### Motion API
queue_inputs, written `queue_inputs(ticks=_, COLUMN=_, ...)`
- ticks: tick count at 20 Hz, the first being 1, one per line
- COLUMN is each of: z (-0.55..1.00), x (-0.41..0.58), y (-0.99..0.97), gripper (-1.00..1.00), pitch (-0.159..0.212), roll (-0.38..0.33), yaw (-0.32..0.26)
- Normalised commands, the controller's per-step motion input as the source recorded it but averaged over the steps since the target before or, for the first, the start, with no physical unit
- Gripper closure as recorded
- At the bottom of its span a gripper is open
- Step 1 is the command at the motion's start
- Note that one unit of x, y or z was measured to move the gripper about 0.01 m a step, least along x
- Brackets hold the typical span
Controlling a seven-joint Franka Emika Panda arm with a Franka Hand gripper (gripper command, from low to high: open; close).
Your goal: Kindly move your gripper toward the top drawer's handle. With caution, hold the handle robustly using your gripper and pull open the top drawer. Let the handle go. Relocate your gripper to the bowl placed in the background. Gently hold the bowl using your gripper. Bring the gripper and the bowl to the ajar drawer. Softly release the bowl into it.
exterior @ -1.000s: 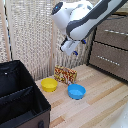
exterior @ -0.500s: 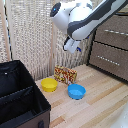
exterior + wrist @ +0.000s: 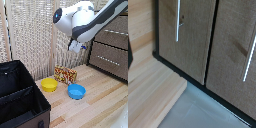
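The brown dresser (image 3: 111, 50) stands at the exterior view's right, its drawers shut. The upper drawer front that shows (image 3: 116, 26) carries a thin silver handle (image 3: 117, 33); the white arm passes just above it. My gripper (image 3: 76, 48) hangs in the air beside the dresser, above the table and apart from the handle; its jaws are too small to read. The yellow bowl (image 3: 49, 84) sits on the wooden table next to the blue bowl (image 3: 76, 91). The wrist view shows two drawer fronts with silver handles (image 3: 178, 20), and I cannot tell which is the top one.
A patterned box (image 3: 65, 75) stands behind the two bowls. A large black bin (image 3: 17, 97) fills the exterior view's left. A slatted screen (image 3: 30, 35) forms the back wall. A lower drawer with its own bar (image 3: 107, 60) sits beneath the upper one.
The arm and gripper have shifted slightly toward the exterior view's right, nearer the dresser. The bowls, box and drawers have not moved.
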Motion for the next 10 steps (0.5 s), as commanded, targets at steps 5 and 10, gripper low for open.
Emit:
queue_inputs(ticks=5, z=0.2, x=-0.098, y=-0.65, gripper=-1.0, pitch=-0.059, roll=-0.219, yaw=0.053)
queue_inputs(ticks=10, z=0.21, x=-0.122, y=-0.74, gripper=-1.0, pitch=-0.034, roll=-0.212, yaw=0.026)
